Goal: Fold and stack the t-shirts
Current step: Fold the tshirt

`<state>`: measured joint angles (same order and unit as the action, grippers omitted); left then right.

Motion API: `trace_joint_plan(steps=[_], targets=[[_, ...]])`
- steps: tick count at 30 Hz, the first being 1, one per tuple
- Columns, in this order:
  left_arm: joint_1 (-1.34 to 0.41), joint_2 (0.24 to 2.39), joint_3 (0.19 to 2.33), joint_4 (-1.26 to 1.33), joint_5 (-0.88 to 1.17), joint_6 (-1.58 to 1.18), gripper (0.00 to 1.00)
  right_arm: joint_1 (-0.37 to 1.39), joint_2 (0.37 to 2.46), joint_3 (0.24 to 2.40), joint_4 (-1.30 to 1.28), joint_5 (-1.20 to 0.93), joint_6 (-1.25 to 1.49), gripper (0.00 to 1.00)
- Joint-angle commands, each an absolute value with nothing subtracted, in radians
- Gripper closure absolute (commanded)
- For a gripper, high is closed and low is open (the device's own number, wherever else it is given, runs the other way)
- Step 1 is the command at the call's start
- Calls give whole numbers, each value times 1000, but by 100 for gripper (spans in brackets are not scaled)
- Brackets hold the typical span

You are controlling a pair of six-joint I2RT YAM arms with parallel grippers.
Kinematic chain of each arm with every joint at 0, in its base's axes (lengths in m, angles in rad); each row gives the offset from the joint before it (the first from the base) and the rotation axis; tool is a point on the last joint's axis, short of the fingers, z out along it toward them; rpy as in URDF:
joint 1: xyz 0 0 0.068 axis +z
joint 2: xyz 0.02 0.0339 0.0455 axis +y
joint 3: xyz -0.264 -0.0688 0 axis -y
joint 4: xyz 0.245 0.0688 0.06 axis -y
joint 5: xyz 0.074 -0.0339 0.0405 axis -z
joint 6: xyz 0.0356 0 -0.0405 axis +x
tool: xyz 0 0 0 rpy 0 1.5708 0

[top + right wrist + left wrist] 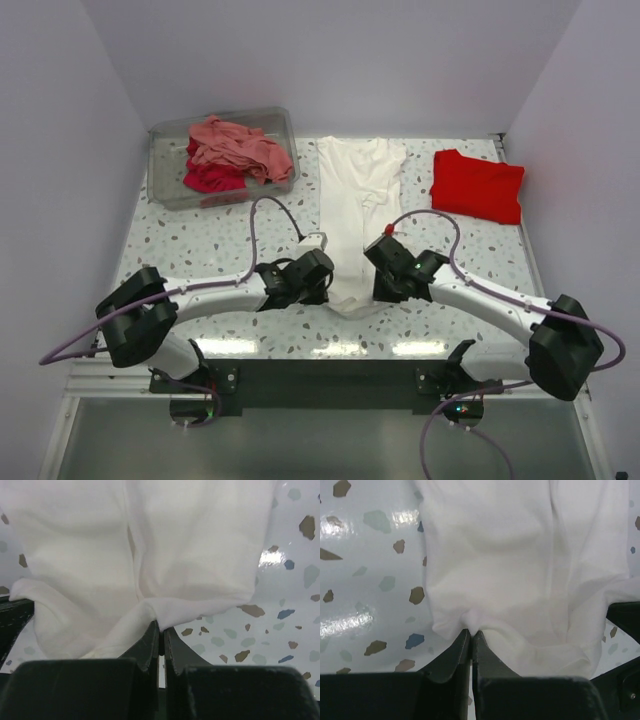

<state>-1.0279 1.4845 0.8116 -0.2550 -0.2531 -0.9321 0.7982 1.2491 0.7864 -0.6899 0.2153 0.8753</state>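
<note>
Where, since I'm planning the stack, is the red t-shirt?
Top view: the red t-shirt lies folded at the far right of the table, beside the white t-shirt.

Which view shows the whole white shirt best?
The top view: the whole white shirt shows there. Each wrist view shows only its near edge, pinched by the left gripper or the right gripper.

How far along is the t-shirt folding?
Done: the red t-shirt lies folded, far right. In hand: left pincer and right pincer pinch the near hem of the white t-shirt. Left: finishing it, plus salmon-pink shirt and crimson shirt crumpled in the bin.
</note>
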Motion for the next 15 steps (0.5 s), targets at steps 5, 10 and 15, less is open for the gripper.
trace_joint_plan(steps=[5, 10, 15], targets=[[-940, 1539, 942, -222, -154, -790, 100, 666, 1288, 897, -650, 255, 749, 100], [-870, 1608, 1023, -238, -129, -735, 100, 569, 1334, 939, -614, 222, 664, 100], [-802, 1712, 1155, -250, -117, -666, 100, 496, 1460, 1035, -580, 213, 595, 100]])
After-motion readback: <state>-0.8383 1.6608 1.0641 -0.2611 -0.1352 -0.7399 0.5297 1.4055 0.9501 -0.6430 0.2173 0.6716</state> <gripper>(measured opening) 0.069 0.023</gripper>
